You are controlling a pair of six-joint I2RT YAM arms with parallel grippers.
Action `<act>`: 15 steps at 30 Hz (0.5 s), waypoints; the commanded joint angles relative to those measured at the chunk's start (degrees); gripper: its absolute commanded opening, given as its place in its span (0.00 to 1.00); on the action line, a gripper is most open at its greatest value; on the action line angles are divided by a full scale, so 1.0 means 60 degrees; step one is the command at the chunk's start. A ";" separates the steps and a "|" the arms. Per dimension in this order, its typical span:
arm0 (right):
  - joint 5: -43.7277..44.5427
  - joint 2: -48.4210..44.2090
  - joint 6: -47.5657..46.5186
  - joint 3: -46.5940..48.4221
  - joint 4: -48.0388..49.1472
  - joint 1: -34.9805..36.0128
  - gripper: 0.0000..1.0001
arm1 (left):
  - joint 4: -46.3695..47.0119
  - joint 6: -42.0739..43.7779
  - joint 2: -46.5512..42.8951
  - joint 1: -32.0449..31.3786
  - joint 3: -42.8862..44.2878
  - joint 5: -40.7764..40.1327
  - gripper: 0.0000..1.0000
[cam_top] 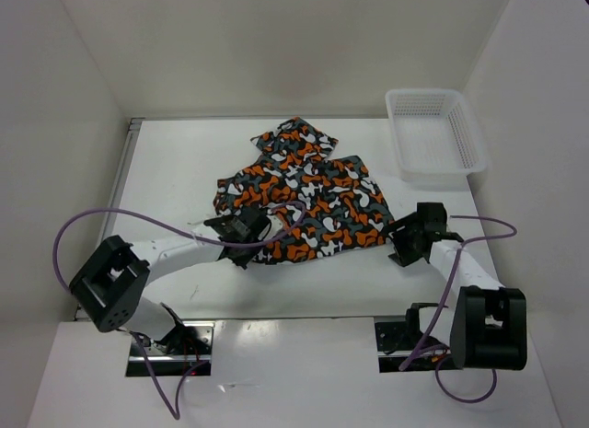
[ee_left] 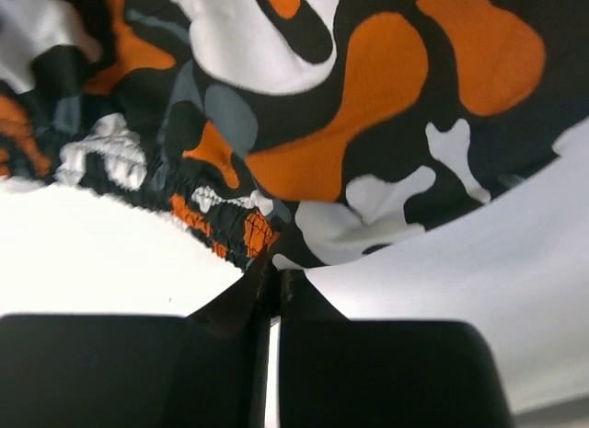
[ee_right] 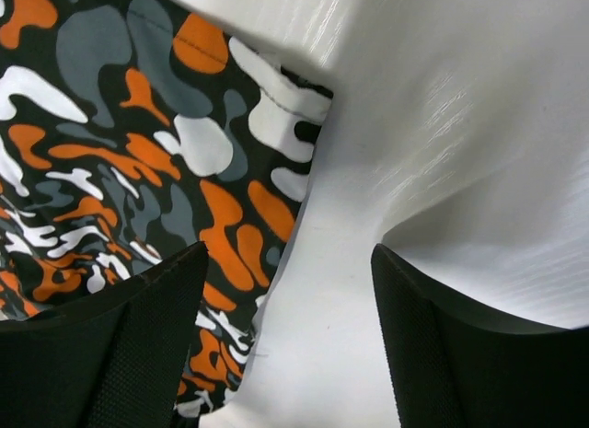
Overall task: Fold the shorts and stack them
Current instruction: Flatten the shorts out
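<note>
The camouflage shorts (cam_top: 317, 202) lie spread in the middle of the table, with a smaller patterned part (cam_top: 294, 138) behind them. My left gripper (cam_top: 259, 227) is at the shorts' near-left edge. In the left wrist view it (ee_left: 273, 279) is shut, pinching the fabric's edge near the gathered waistband (ee_left: 202, 207). My right gripper (cam_top: 403, 241) sits just off the shorts' right edge. In the right wrist view it (ee_right: 290, 294) is open, its left finger (ee_right: 120, 345) over the shorts (ee_right: 138, 161) and bare table between the jaws.
A white mesh basket (cam_top: 465, 138) stands at the back right of the table. Purple cables loop beside both arms. White walls close in the table at the back and sides.
</note>
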 commanded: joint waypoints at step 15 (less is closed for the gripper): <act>0.0379 0.1746 -0.0178 0.0531 0.1786 -0.0086 0.29 | -0.1137 0.0005 -0.1380 0.0090 0.0803 0.0204 0.00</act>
